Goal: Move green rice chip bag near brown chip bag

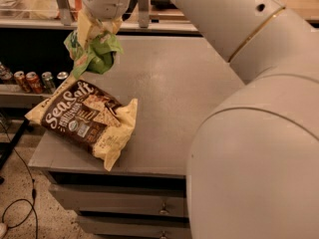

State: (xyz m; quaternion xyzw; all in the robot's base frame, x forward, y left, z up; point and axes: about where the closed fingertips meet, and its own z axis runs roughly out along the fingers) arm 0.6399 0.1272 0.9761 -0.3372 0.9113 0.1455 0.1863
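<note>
The green rice chip bag hangs crumpled in my gripper, held in the air above the back left part of the grey table. The gripper is shut on the bag's top. The brown chip bag, with white "Sea Salt" lettering, lies flat at the table's front left, just below and in front of the green bag. The two bags are close but apart.
My large white arm fills the right half of the view and hides the right part of the table. Several drink cans stand on a lower shelf to the left. A cable lies on the floor at the left.
</note>
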